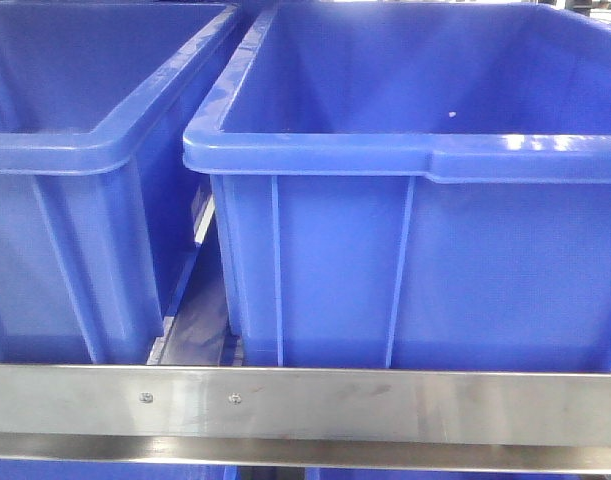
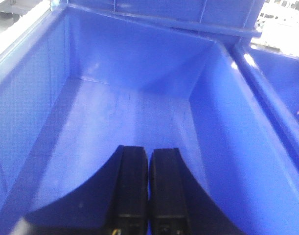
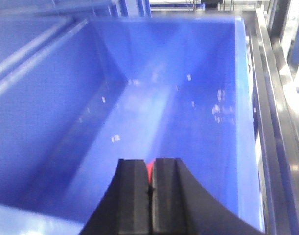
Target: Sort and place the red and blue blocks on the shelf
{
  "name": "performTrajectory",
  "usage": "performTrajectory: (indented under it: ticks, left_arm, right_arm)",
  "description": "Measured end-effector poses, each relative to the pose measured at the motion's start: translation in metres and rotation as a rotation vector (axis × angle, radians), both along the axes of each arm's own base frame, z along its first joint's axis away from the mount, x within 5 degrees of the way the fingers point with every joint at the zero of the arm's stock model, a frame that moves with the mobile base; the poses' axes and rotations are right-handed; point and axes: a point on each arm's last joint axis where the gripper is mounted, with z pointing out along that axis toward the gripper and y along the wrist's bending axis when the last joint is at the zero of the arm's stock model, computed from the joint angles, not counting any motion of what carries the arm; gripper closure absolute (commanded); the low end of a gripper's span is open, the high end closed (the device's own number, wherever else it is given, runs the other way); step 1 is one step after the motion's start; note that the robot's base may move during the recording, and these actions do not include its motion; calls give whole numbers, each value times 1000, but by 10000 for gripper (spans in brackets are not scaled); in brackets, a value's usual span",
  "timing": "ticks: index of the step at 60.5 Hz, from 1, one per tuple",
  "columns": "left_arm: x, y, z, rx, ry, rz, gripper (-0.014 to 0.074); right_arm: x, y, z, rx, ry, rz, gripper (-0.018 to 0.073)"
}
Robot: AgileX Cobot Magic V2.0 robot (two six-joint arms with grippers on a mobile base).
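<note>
A thin sliver of the red block (image 3: 149,169) shows in the narrow slit at the tips of my right gripper (image 3: 149,160). That gripper is shut and hangs over the inside of a large blue bin; the rest of the red block is hidden behind the fingers. I cannot tell whether it touches them. My left gripper (image 2: 149,150) is shut with nothing between its fingers, over the inside of the other blue bin. The blue block is out of view. The shelf's steel front rail (image 1: 405,402) with two screws runs across the front view, where neither gripper shows.
Two large blue bins stand side by side on the shelf, the left bin (image 1: 85,150) and the right bin (image 1: 425,160), with a narrow gap between them. A white roller track (image 1: 203,222) shows in that gap. Steel framing (image 3: 274,98) runs along the right bin's outer side.
</note>
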Motion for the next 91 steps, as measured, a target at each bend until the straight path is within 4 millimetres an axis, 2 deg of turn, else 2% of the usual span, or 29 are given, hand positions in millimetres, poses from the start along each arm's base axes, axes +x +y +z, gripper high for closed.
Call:
performTrajectory:
  ticks: [91]
  left_arm:
    - [0,1,-4,5,27,6,456]
  right_arm:
    - [0,0,-2,-2,7,0,487]
